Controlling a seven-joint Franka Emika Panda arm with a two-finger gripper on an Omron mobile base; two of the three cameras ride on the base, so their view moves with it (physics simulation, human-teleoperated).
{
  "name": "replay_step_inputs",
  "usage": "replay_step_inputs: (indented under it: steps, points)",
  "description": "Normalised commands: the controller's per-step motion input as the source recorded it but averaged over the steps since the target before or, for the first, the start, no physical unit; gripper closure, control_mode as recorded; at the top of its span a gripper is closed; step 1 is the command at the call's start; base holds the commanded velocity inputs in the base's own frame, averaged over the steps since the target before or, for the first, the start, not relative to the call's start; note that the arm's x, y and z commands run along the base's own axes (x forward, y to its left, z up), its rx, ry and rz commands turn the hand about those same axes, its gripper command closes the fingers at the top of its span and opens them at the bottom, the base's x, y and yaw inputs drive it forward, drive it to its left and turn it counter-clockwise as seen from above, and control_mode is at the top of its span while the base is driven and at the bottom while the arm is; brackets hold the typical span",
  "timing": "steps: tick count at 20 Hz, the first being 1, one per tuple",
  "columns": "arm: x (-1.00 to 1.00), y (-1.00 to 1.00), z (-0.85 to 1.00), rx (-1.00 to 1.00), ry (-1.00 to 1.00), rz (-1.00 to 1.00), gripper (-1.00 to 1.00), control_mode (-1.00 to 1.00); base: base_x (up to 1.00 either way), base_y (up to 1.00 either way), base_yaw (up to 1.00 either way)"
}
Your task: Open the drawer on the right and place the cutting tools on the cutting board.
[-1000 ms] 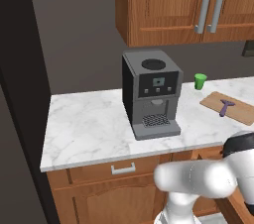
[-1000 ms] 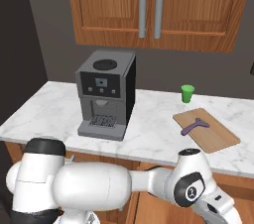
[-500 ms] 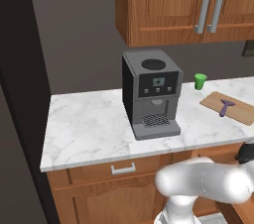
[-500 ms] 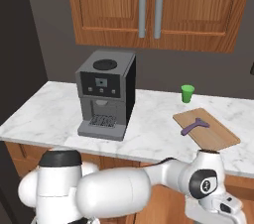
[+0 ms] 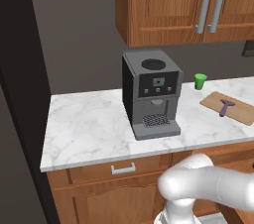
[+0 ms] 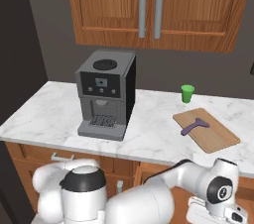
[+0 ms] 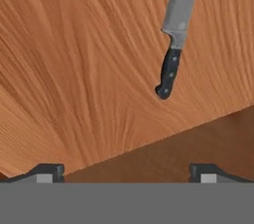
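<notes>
Purple-handled tool (image 6: 194, 126) lies on cutting board (image 6: 214, 139), right side of counter (image 6: 44, 111). Green cup (image 6: 187, 93) just beyond; coffee machine (image 6: 106, 94) left.

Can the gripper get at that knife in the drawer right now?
Probably yes. The knife lies alone on the drawer's bare wood floor, and the gripper is open above it with nothing in between.

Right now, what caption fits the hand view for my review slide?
Open gripper looking down into the wooden drawer, where a black-handled knife lies on the bare bottom.
</notes>
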Motion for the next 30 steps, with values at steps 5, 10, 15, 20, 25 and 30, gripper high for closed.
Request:
replay_step_inputs:
  steps: [5, 10, 15, 20, 25, 30]
  points:
    - [0.00, -0.27, -0.47, 0.17, -0.08, 0.04, -1.00, -1.00, 0.00, 0.00, 0.00]
    - [0.00, -0.43, -0.38, 0.11, -0.06, 0.00, -1.00, -1.00, 0.00, 0.00, 0.00]
    - [0.00, -0.60, -0.23, 0.10, -0.06, 0.00, -1.00, -1.00, 0.00, 0.00, 0.00]
    - [0.00, -0.47, -0.31, 0.09, -0.09, 0.00, -1.00, -1.00, 0.00, 0.00, 0.00]
    - [-0.05, -0.28, -0.43, 0.07, -0.12, 0.00, -1.00, -1.00, 0.00, 0.00, 0.00]
    - [-0.40, -0.01, -0.37, 0.04, -0.11, 0.00, -1.00, -1.00, 0.00, 0.00, 0.00]
